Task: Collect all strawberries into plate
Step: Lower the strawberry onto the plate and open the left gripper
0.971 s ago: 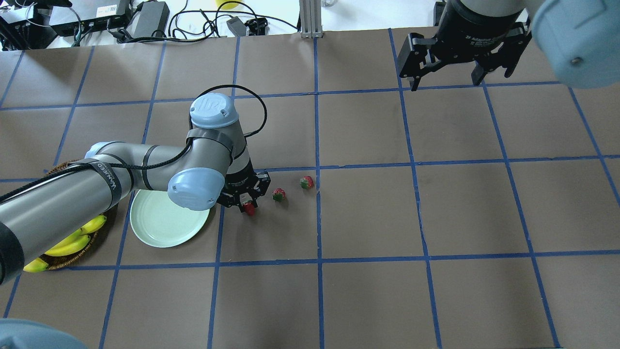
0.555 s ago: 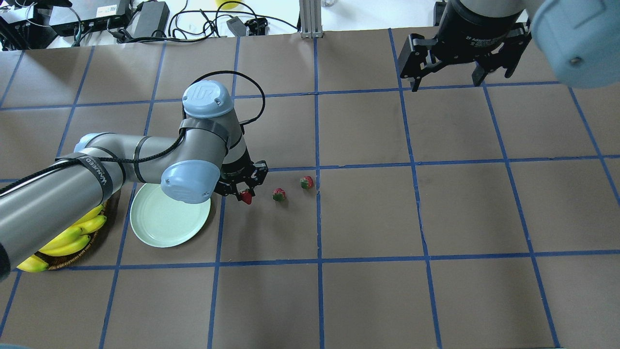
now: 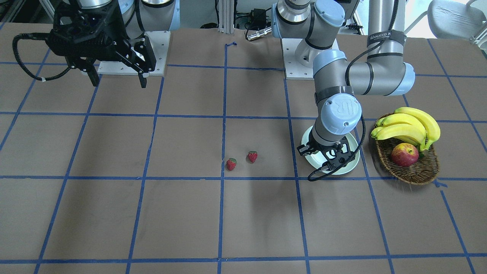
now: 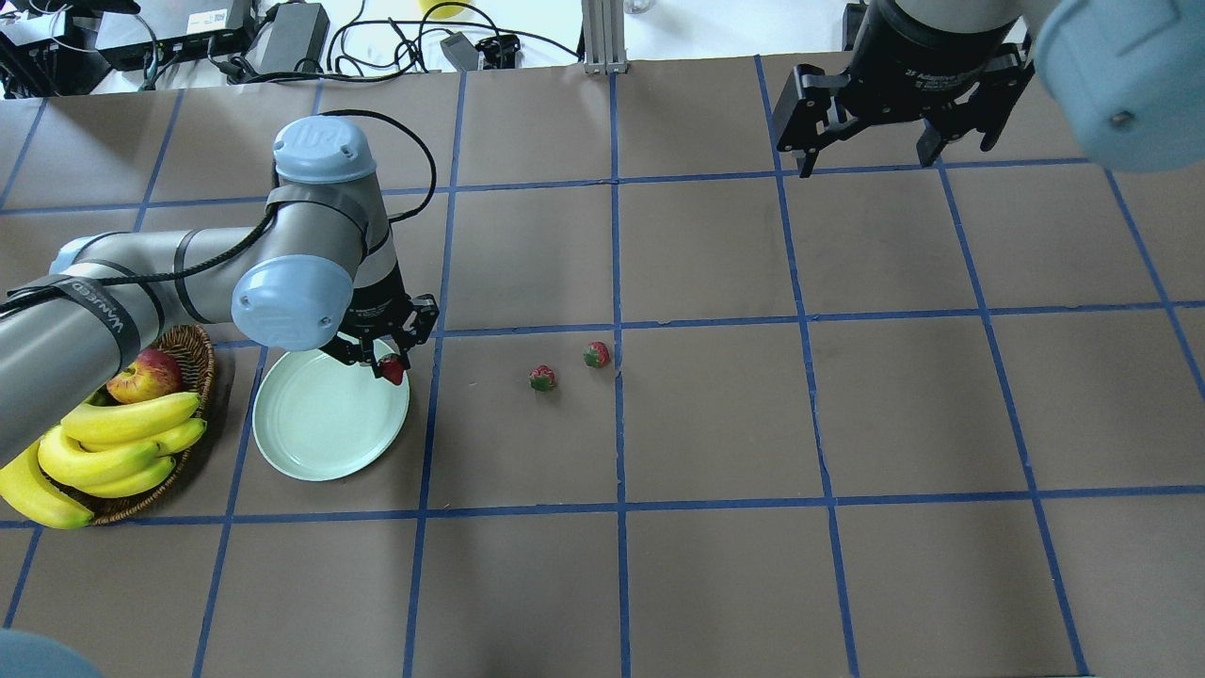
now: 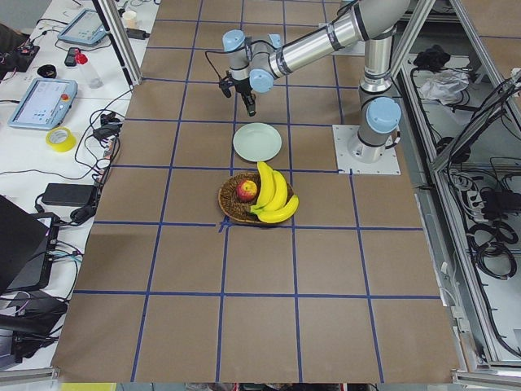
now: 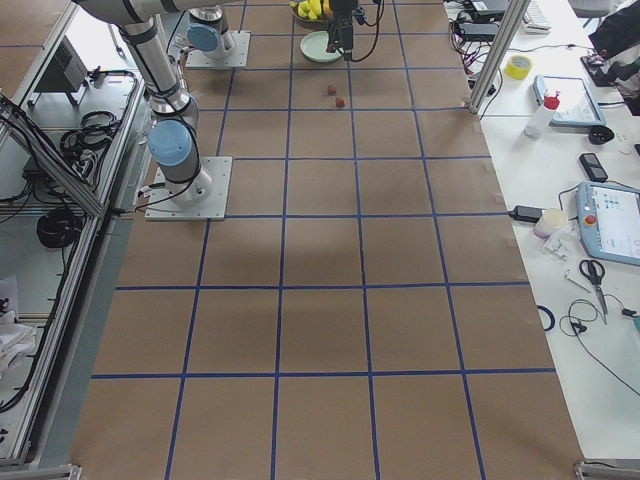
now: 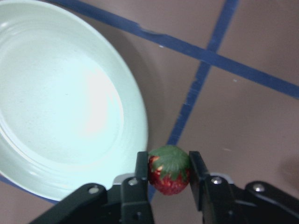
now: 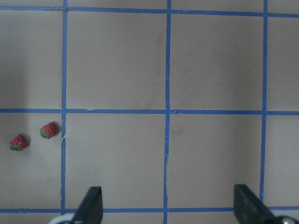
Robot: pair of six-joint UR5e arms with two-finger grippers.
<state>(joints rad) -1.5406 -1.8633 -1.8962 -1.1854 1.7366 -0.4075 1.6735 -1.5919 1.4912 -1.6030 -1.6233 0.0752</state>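
Currently the left pincer [image 7: 169,164], clamped on a small red green-capped strawberry [image 4: 392,371], hangs at the rim of the round mint-green plate [image 4: 315,443]; move toward the plate's centre, then release low.

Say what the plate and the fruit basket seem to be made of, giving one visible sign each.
Plate: likely glazed ceramic or hard plastic; smooth pale mint surface with a glossy sheen.
Basket: seemingly woven wicker, matt brown; weave strands show along its wall.
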